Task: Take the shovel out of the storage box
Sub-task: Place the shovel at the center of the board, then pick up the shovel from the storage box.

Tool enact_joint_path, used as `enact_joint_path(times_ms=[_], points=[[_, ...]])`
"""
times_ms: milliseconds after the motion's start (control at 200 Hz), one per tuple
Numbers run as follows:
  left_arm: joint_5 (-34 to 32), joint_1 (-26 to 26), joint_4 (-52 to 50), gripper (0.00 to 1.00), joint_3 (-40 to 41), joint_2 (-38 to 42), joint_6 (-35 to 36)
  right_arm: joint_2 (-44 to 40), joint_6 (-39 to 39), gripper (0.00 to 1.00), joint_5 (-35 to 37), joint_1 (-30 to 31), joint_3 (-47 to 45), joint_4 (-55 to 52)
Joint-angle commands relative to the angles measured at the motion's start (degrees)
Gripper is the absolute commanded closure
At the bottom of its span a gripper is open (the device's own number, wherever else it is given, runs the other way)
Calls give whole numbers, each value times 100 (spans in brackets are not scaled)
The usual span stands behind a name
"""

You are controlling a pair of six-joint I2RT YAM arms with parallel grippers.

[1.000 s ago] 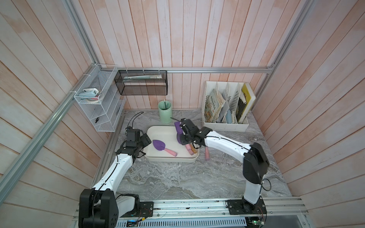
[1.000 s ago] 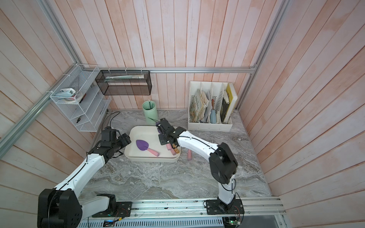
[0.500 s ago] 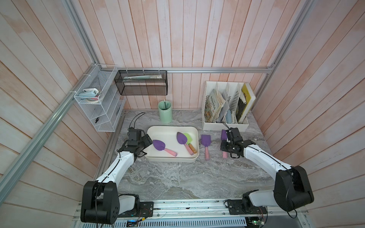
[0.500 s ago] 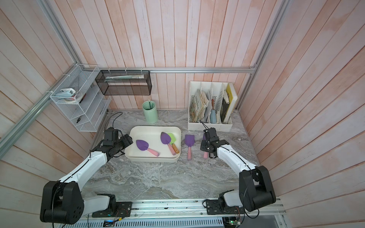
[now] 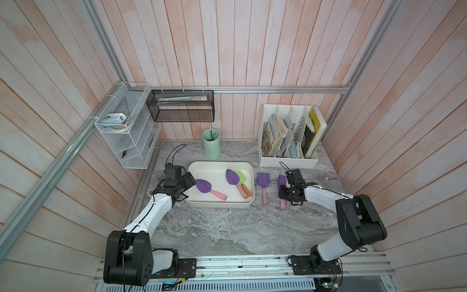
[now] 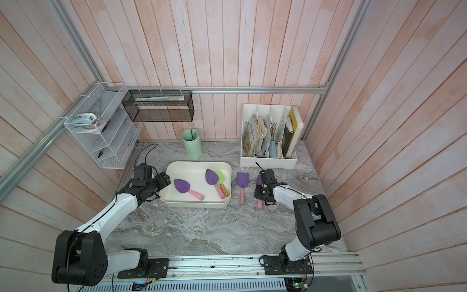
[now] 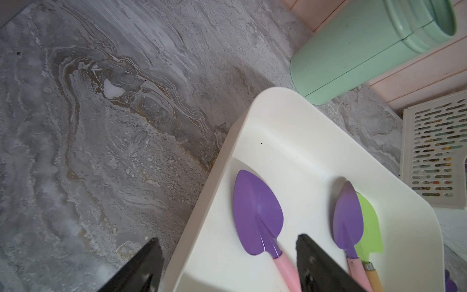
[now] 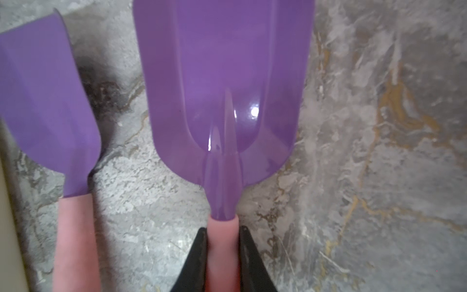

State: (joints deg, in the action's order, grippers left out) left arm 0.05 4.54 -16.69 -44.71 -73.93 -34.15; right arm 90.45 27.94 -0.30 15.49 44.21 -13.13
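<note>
A: Your right gripper [image 8: 223, 228] pinches the shovel [image 8: 222, 75] by its pink handle, out over the table [image 5: 227, 227], right of the box [image 5: 219, 164].

B: Just beside a second shovel [image 5: 262, 180], yes. Your left gripper [image 7: 227, 238] is spread astride the box's left rim; three more shovels [image 5: 203, 185] lie inside.

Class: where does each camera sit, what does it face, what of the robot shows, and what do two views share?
Top views: high overhead, looking down at the table; both arms show.
Left wrist: on the left arm, facing the storage box; jaws open.
Right wrist: on the right arm, facing the square shovel; jaws shut on its handle.
Shared by left wrist and top views: storage box.
</note>
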Motion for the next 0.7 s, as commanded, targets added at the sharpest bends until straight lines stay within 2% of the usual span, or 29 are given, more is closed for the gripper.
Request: enact_joint_path(times_ms=[0, 80, 185, 425, 630, 695], points=[[21, 25, 80, 14, -39, -8, -48, 222, -35, 92, 113, 16, 12, -166], [33, 21, 82, 14, -38, -20, -47, 247, -52, 70, 215, 24, 105, -341], [56, 21, 74, 14, -55, -48, -39, 110, -39, 60, 508, 174, 370, -623], [35, 21, 28, 15, -108, -22, 5, -265, -138, 54, 1430, 1061, 1925, -1341], [-21, 21, 4, 15, -34, 76, -18, 168, -351, 53, 108, 1781, 2909, -786], [-15, 21, 48, 15, 42, 129, -23, 567, -481, 53, 56, 2016, 3221, -858]])
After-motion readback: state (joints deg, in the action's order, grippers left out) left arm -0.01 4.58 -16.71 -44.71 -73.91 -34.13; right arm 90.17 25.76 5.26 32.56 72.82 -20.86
